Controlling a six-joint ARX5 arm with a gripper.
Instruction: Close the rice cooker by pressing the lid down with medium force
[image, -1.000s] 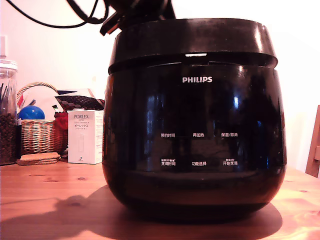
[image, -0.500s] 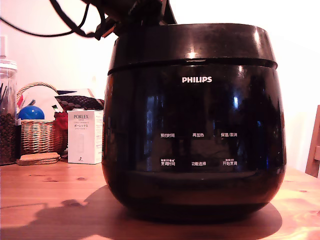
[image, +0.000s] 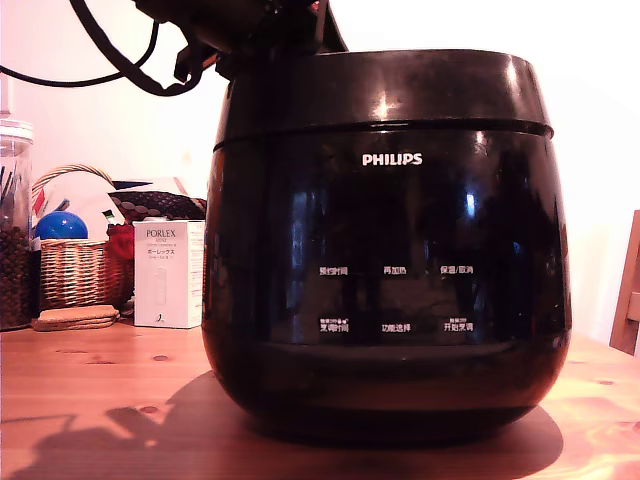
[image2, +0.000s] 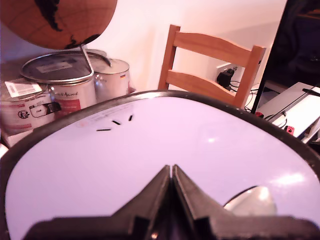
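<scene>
The glossy black rice cooker (image: 385, 290) with a white PHILIPS logo fills the middle of the exterior view, standing on a wooden table (image: 90, 400). Its domed lid (image: 385, 90) lies down flat on the body, with only a thin seam between them. In the wrist view the lid's shiny top (image2: 150, 160) reflects the pale room. My gripper (image2: 171, 172) rests on that top with its two black fingers pressed together, holding nothing. In the exterior view only the dark arm (image: 260, 22) and its cables show above the lid's back left.
At the exterior view's left stand a glass jar (image: 14, 225), a wicker basket (image: 75, 265) with a blue ball, a white PORLEX box (image: 168, 273) and cork coasters (image: 75, 317). The wrist view shows a wooden chair (image2: 210, 62), metal tins (image2: 70, 82) and a globe (image2: 57, 20) behind the cooker.
The lid has gone down from a slightly raised tilt with a visible gap to flat on the body. The arm has come lower over it, and the cooker shifted slightly.
</scene>
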